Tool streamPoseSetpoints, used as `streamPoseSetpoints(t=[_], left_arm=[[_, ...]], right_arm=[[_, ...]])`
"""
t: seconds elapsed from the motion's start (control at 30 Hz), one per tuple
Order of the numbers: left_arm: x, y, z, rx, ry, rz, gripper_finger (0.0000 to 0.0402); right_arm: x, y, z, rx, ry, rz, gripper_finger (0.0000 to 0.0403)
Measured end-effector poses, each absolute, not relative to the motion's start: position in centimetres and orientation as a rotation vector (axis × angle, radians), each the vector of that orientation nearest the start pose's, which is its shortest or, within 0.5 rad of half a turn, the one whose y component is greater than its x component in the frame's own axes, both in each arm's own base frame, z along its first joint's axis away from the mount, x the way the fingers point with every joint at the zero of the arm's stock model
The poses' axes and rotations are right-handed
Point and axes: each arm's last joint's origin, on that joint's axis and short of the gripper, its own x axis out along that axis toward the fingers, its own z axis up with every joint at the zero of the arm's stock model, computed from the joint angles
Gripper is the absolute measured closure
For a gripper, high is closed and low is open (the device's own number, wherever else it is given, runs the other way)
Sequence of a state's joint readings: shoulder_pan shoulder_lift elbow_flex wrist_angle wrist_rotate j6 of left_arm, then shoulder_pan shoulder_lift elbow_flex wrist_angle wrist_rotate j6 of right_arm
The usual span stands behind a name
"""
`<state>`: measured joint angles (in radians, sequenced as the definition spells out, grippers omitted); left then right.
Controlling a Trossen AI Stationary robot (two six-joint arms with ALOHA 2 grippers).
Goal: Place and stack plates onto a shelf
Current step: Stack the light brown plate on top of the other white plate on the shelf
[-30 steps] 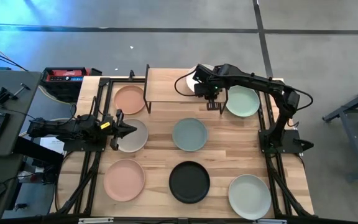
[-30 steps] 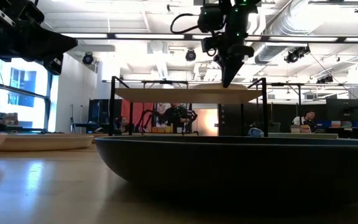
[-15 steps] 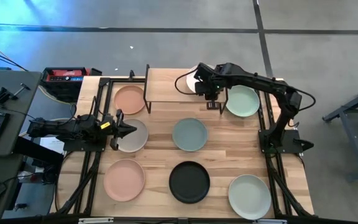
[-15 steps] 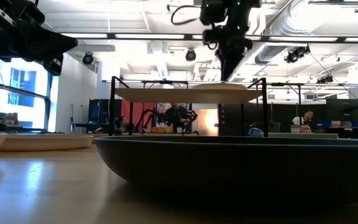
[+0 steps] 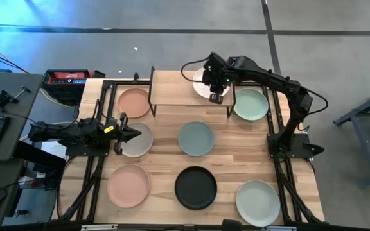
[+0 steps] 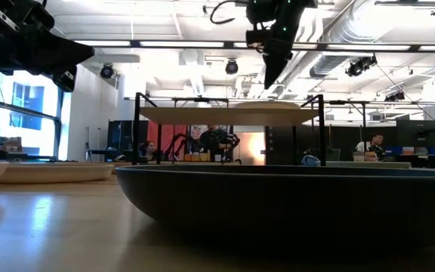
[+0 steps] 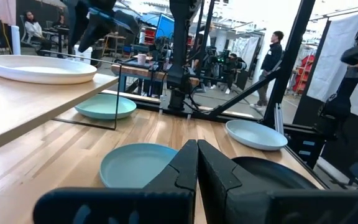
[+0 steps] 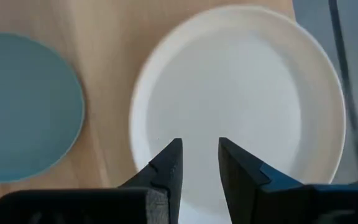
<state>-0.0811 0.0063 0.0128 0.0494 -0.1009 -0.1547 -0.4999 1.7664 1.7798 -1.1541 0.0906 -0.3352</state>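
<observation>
One white plate [image 5: 202, 85] lay on the shelf [image 5: 172, 94], at its right end; the rest of the wooden top was bare. Your right gripper [image 5: 215, 97] hung above that plate, clear of it, its jaws parted by a narrow gap and holding nothing; the right wrist view showed both fingers [image 8: 166, 163] over the white plate [image 8: 241, 106] with daylight between them. Seven more plates sat on the worktop [image 5: 236, 144]. Just left of the shelf lay a peach plate [image 5: 133, 102], and just right of it a pale green plate [image 5: 250, 104]. In front of the shelf, a grey-blue plate [image 5: 196, 138] sat mid-worktop, with a grey plate [image 5: 140, 142] to its left. Nearest the front edge were a second peach plate [image 5: 128, 185], a black plate [image 5: 195, 187] and a second pale green plate [image 5: 257, 202], well apart from one another. Your left gripper [image 5: 128, 135] waited high at the left side, at the grey plate's edge, its jaws pressed shut on nothing.
</observation>
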Motion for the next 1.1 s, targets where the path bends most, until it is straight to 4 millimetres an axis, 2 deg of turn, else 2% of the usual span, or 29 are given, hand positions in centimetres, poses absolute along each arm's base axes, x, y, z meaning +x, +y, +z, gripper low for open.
streamPoseSetpoints(t=[0.17,0.43,1.1], left_arm=[[9.7,-0.5,17.2,-0.16,-0.057,0.015,0.0401],[9.7,-0.5,17.2,-0.16,-0.057,0.015,0.0401],[9.7,-0.5,17.2,-0.159,-0.057,0.016,0.0401]], right_arm=[[30.7,-17.3,33.8,0.107,1.176,-0.34,0.0324],[31.3,-15.0,33.7,0.373,1.166,-0.318,0.0324],[34.0,-6.4,33.7,0.471,1.197,-0.266,0.0324]])
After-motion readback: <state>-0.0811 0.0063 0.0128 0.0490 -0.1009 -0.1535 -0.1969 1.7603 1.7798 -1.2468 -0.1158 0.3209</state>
